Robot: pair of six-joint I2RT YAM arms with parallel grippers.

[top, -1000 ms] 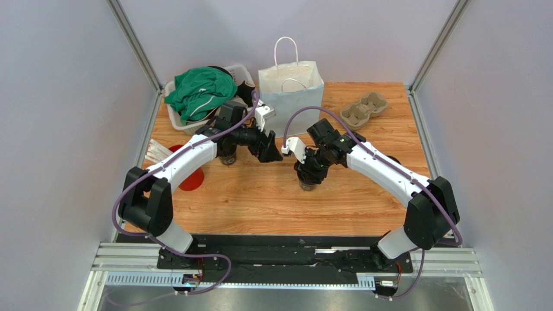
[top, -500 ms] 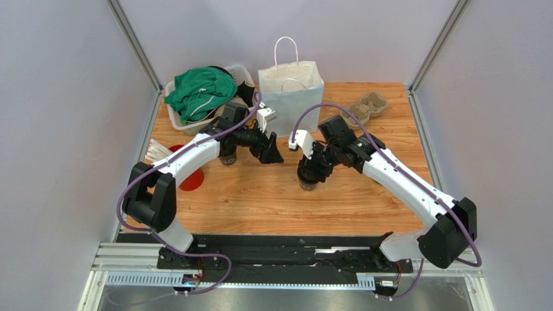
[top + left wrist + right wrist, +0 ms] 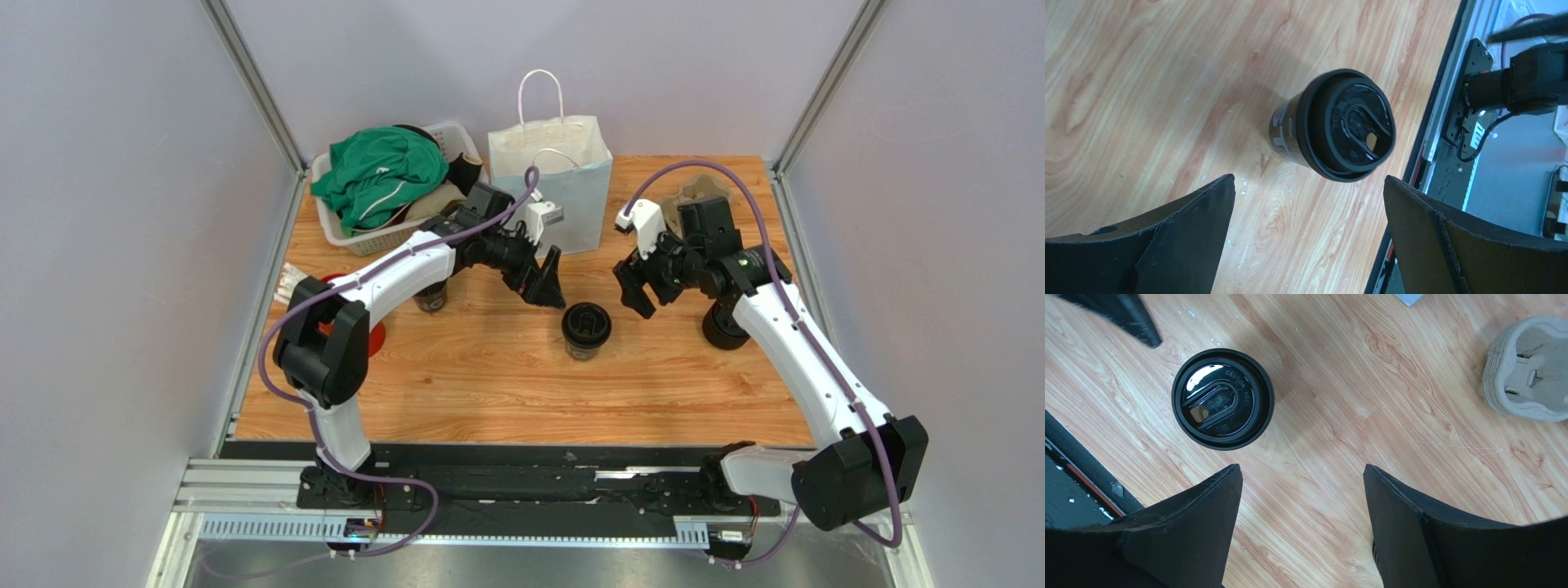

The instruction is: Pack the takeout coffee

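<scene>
The takeout coffee (image 3: 586, 328) is a black paper cup with a black lid. It stands upright on the wooden table, alone between both grippers. My left gripper (image 3: 548, 284) is open and empty, just up-left of the cup. In the left wrist view the cup (image 3: 1339, 125) lies ahead of the open gripper (image 3: 1309, 180). My right gripper (image 3: 637, 294) is open and empty, to the right of the cup. In the right wrist view the cup (image 3: 1223, 399) sits up-left of the gripper (image 3: 1303, 468). Neither gripper touches it.
A white paper bag (image 3: 552, 184) stands open at the back middle. A pulp cup carrier (image 3: 1530, 367) lies back right. A basket with green cloth (image 3: 380, 178) is back left. A squat black round piece (image 3: 724, 325) sits under the right arm. A red piece (image 3: 366, 338) lies left.
My right gripper has come off the cup and swung back and to the right, leaving the cup standing. My left gripper has moved right, closer to the cup.
</scene>
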